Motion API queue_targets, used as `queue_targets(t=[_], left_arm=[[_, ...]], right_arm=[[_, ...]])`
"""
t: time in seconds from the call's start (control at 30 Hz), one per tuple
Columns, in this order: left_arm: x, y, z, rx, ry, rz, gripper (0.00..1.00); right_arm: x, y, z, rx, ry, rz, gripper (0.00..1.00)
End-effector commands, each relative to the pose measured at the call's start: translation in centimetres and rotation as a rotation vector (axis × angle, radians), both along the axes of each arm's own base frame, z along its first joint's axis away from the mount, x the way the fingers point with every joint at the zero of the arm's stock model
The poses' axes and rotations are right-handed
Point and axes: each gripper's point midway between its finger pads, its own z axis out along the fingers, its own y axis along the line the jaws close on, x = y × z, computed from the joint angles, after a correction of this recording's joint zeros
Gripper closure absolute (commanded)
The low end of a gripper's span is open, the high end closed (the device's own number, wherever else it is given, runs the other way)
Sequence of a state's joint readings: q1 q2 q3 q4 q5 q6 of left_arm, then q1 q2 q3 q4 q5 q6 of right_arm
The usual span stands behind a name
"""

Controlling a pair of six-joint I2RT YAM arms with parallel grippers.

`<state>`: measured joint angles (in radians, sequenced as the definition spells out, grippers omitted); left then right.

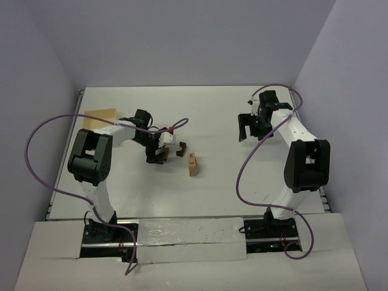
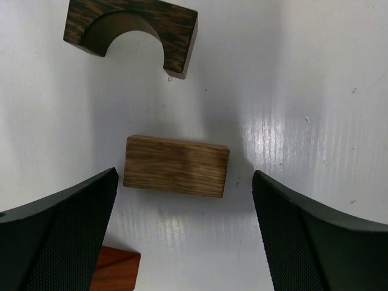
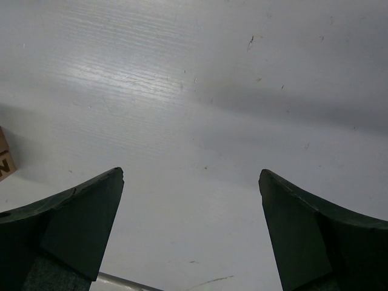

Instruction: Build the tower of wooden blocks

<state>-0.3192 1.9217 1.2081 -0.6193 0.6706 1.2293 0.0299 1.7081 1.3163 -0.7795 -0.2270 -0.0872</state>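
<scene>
In the left wrist view a mid-brown oblong block (image 2: 176,165) lies flat on the white table. It sits just ahead of my left gripper (image 2: 185,182), which is open and holds nothing. A dark brown arch block (image 2: 136,29) lies beyond it, and an orange-brown block (image 2: 116,270) shows beside the left finger. From above, my left gripper (image 1: 156,155) hovers low over these blocks, with the arch (image 1: 180,148) to its right. A pale tan lettered block (image 1: 193,163) stands further right and also shows in the right wrist view (image 3: 5,160). My right gripper (image 1: 245,132) is open and empty over bare table (image 3: 191,173).
A shallow pale wooden tray (image 1: 100,117) lies at the far left behind the left arm. Purple cables loop over the table beside both arms. Grey walls close in the far and side edges of the table.
</scene>
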Motion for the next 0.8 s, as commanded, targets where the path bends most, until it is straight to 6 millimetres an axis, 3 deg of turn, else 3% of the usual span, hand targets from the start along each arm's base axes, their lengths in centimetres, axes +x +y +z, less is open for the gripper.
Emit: queue_targets(t=[0.0, 0.27, 0.53, 0.63, 0.77], left_arm=[[0.7, -0.8, -0.1, -0.015, -0.052, -0.05, 0.04], [1.2, -1.2, -0.1, -0.03, -0.095, -0.096, 0.13], [1.3, -0.9, 0.1, 0.002, -0.085, -0.108, 0.38], [1.0, -1.5, 1.7, -0.006, -0.081, -0.062, 0.53], [-0.2, -2.7, 6.7, -0.054, -0.083, 0.096, 0.71]], right_arm=[[0.6, 0.0, 0.1, 0.015, -0.015, 0.0, 0.0], [0.2, 0.4, -0.1, 0.035, -0.001, 0.008, 0.0], [0.1, 0.4, -0.1, 0.04, 0.005, 0.011, 0.0], [0.1, 0.5, 0.0, 0.037, 0.001, 0.013, 0.0], [0.2, 0.6, 0.0, 0.05, -0.006, 0.005, 0.0]])
